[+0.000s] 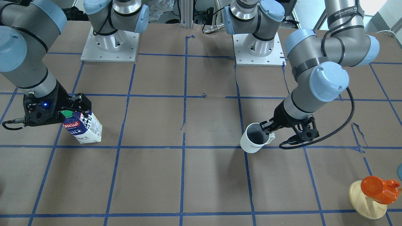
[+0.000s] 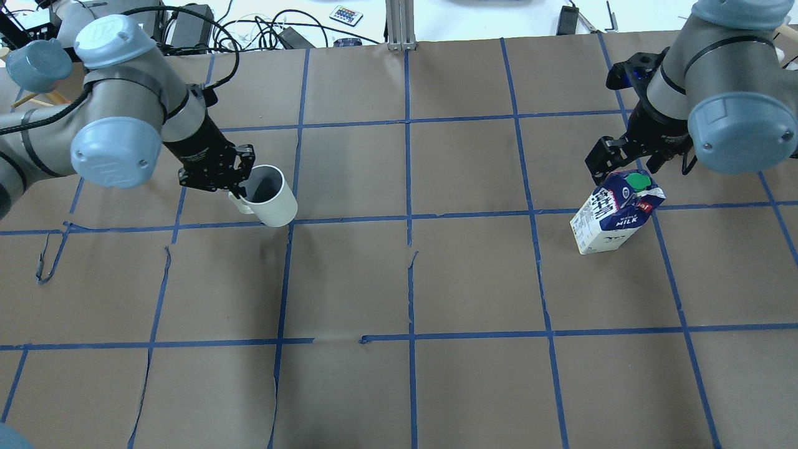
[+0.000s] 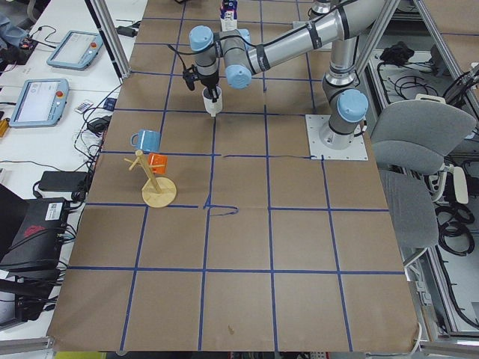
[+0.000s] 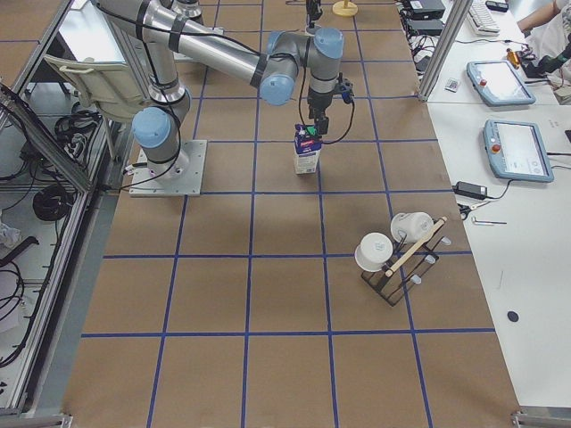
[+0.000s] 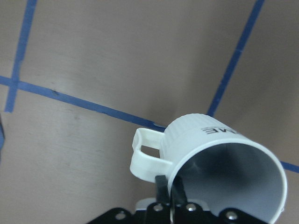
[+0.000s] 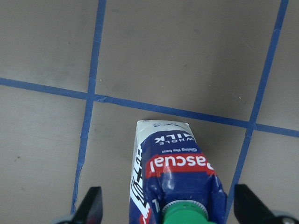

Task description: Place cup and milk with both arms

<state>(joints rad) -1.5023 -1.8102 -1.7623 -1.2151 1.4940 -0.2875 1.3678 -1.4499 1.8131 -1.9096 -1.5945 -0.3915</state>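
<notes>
**Left arm.** The left gripper (image 1: 267, 127) was clamped on the cup (image 1: 255, 140). Its jaws were drawn narrow over the rim just beside the handle, one finger inside the grey interior and one outside. The cup hung tilted from that grip, mouth turned up toward the wrist. Its shadow on the paper suggested it was clear of the surface, but contact at the base could not be confirmed. It was in the robot's left half of the table (image 1: 213, 188), roughly midway between the robot's edge and the operators' edge, close to a blue tape line (image 1: 188, 146).

**Right arm.** The right gripper (image 2: 636, 162) was above the milk (image 2: 611, 221) with jaws spread wide. One finger was on each side of the gable top, and neither touched the carton in the wrist view. The milk stood on its base in the right half of the table, at about the same depth as the cup. Its green cap (image 6: 184, 215) was directly under the gripper.

**Surroundings.**
- A wooden mug tree (image 1: 366, 201) carrying an orange mug (image 1: 377, 188) and a blue mug (image 3: 146, 139) stood toward the table's left end near the operators' edge, well apart from the cup.
- A rack (image 4: 393, 272) holding two white cups (image 4: 373, 251) stood toward the right end on the operators' side, well apart from the milk.
- The left arm's black cable (image 1: 347, 122) looped just beside its gripper.
- The arm base plates (image 1: 110, 47) were at the robot's edge.
</notes>
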